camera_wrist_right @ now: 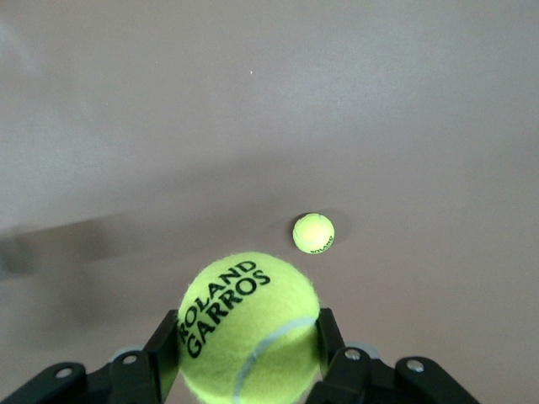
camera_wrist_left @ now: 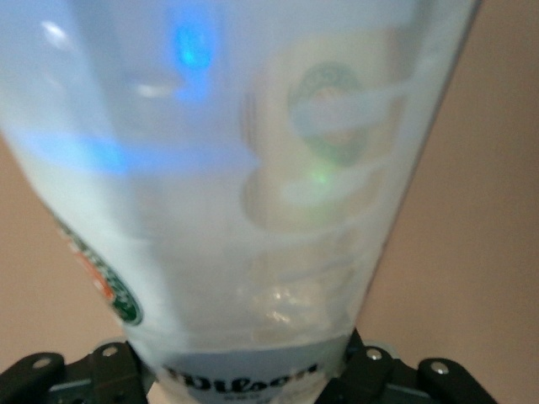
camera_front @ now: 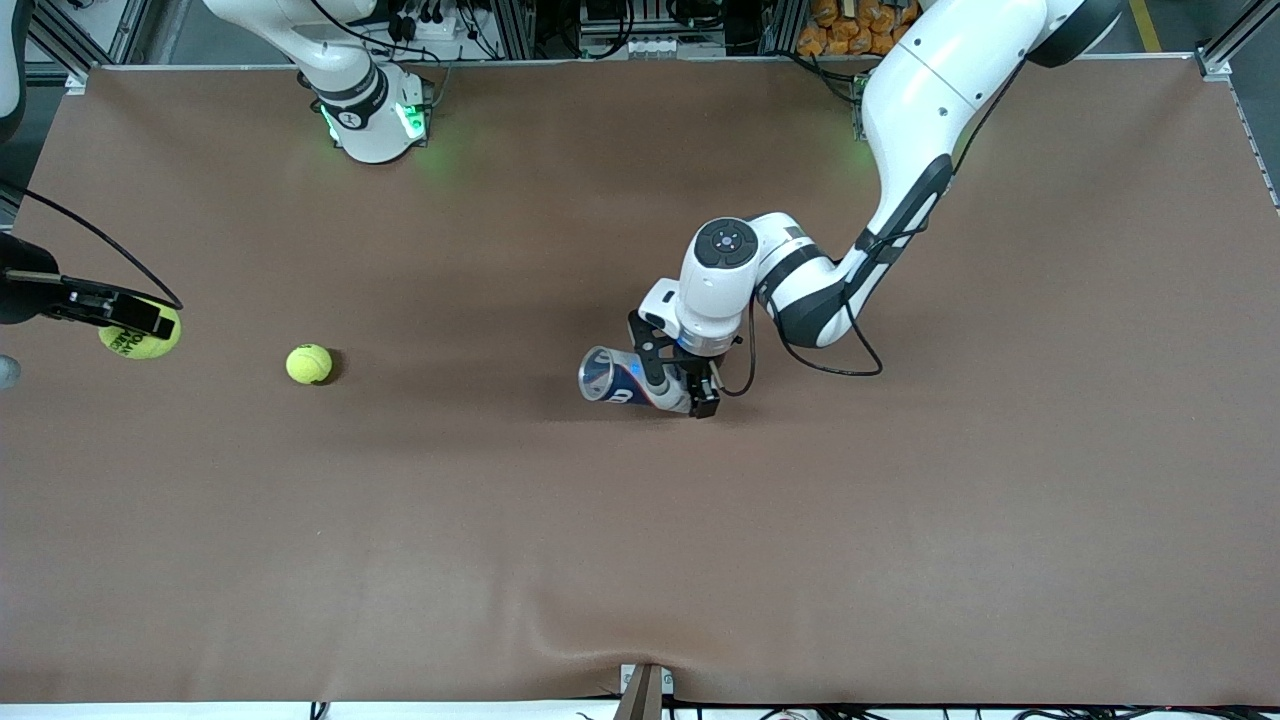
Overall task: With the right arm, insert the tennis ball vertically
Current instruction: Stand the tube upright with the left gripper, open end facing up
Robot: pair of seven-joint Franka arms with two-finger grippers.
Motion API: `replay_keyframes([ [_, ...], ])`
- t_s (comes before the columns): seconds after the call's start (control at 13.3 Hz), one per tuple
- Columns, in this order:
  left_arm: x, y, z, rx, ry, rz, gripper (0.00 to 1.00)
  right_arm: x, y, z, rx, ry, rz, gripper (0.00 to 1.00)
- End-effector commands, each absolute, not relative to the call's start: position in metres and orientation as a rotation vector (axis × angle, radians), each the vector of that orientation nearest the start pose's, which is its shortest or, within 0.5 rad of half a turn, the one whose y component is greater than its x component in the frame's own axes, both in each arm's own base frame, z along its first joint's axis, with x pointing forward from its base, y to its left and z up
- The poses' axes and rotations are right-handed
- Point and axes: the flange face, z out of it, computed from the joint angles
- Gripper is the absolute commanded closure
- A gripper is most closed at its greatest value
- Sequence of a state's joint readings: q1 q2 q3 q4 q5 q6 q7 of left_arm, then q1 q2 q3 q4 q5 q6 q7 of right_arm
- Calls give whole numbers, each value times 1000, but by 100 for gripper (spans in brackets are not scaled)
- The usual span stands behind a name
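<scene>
Toward the right arm's end of the table (camera_front: 900, 560), well apart from the can (camera_front: 625, 379), a second tennis ball (camera_front: 309, 364) lay loose on the brown cover. Over that end, the right gripper (camera_front: 140, 325), its arm mostly cut off by the front view's edge, clamped the tennis ball (camera_wrist_right: 248, 328); its wrist view showed "ROLAND GARROS". The left gripper (camera_front: 680, 385) pinched the tilted can, which filled its wrist view, blurred.
</scene>
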State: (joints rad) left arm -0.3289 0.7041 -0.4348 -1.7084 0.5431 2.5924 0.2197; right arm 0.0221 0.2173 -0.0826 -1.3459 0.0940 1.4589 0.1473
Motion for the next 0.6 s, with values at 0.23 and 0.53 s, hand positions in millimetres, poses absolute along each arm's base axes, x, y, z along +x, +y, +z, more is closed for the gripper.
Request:
replay_keyframes([
  [0.23,503,-507,222,-2731,1789,-858,20,608,-18,597,-3054,310,151,100],
  [0.53,505,-501,194,-2817,1760,-1120,20,608,-17,597,-3055,308,151,100],
])
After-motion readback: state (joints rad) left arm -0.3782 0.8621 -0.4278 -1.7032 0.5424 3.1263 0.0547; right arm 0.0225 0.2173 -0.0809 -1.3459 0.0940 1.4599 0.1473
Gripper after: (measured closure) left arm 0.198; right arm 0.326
